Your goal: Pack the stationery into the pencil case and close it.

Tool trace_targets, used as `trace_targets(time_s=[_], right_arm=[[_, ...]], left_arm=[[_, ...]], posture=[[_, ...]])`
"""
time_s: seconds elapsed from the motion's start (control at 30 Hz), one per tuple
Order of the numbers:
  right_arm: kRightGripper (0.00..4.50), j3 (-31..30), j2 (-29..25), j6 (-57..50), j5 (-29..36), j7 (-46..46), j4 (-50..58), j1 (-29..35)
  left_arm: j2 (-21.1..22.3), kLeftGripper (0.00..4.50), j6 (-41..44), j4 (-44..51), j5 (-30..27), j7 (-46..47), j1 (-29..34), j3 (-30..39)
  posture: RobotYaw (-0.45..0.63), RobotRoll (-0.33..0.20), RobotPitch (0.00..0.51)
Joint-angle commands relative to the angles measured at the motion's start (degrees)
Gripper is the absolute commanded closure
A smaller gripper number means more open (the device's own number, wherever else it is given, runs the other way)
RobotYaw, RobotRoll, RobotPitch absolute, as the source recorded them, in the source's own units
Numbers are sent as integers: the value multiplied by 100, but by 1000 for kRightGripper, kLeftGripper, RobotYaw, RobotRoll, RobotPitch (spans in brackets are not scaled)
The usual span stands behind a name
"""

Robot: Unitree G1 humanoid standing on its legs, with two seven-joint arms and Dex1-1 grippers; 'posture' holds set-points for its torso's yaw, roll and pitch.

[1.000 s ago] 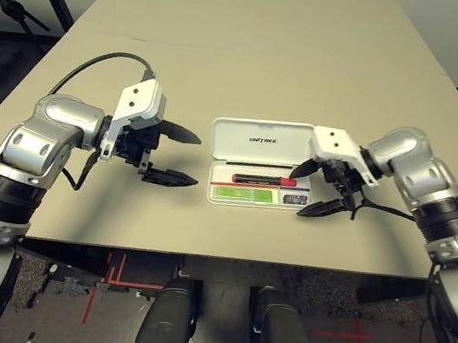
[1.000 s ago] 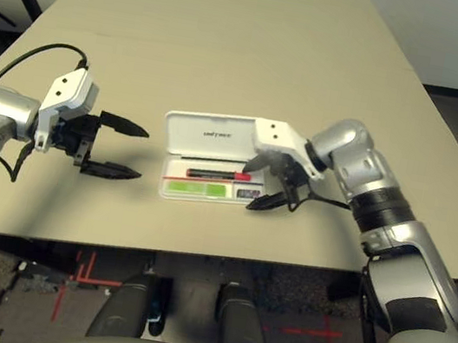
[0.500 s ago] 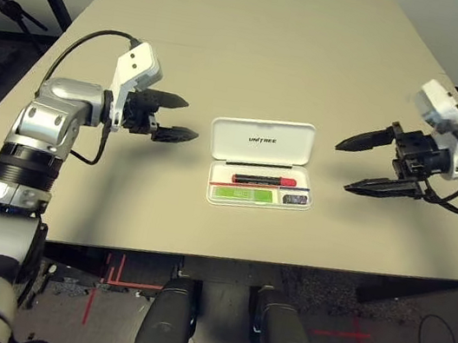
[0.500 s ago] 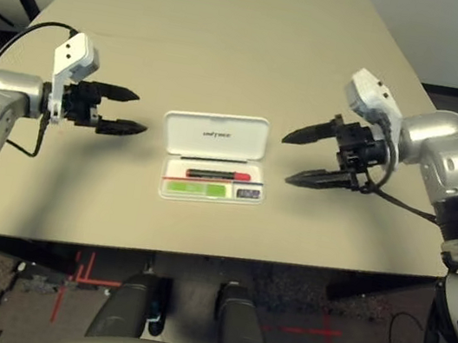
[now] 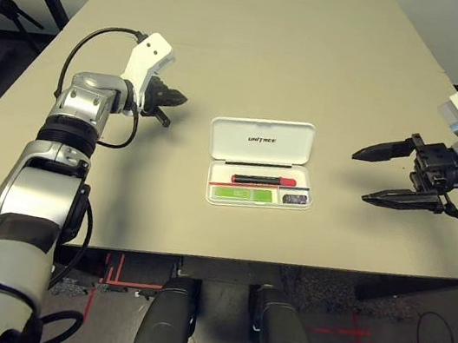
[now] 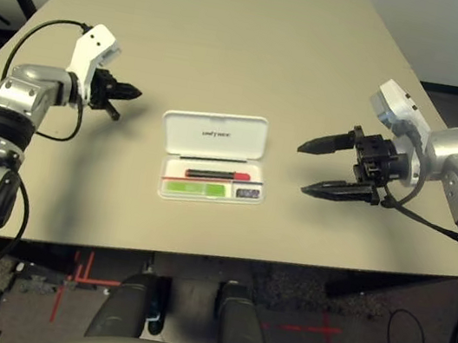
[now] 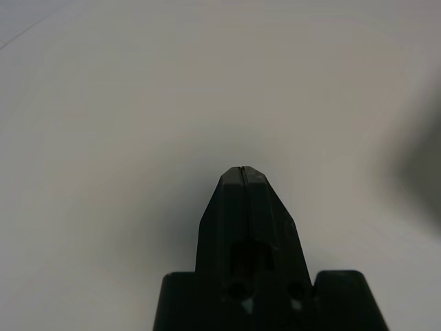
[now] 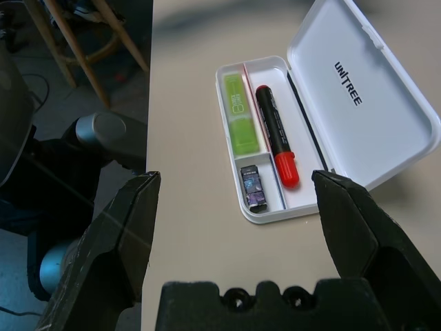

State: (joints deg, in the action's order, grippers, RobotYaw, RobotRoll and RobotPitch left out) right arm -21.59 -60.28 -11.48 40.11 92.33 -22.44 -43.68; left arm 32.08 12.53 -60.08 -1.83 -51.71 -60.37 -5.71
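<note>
The pencil case lay open near the middle of the tabletop, its lid folded back flat on the far side with the logo facing up. All three pieces of stationery were in the tray: the red marker along the hinge side, the light-green highlighter in the near compartment, and the small dark-grey block in the little pocket beside it. Packing looked finished, so the step in hand appeared to be closing the lid.

The left gripper hung just above the tabletop to the left of the case, well apart from it, its fingers pressed together on nothing. The right gripper hovered off to the right, also well apart, its fingers spread wide and empty.

The next move probably called for one gripper to get behind or under the lid's far edge and swing it over the tray, perhaps with the other steadying the light case so it did not slide. Bare tabletop lay on every side of the case, leaving free approach from either flank and from behind, and the near edge was not close.
</note>
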Motion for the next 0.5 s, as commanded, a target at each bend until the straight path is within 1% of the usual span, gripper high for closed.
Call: trace_targets(time_s=[0.03,0.3,0.4,0.5], right_arm=[[0,152,-38,-63,50,17,102,65],[0,206,-5,-121,55,17,179,100],[0,248,-11,-137,65,17,215,133],[0,290,-3,-149,52,17,219,137]], left_arm=[[-148,4481,-245,-387,237,-38,-163,-86],[-455,4481,-663,-720,545,-194,-309,-225],[-669,4481,-655,-458,507,-661,-341,-303],[-762,4481,-654,-96,496,-1233,-288,-425]], posture=[[-71,0,115],[-80,0,114],[-82,0,111],[-81,0,107]])
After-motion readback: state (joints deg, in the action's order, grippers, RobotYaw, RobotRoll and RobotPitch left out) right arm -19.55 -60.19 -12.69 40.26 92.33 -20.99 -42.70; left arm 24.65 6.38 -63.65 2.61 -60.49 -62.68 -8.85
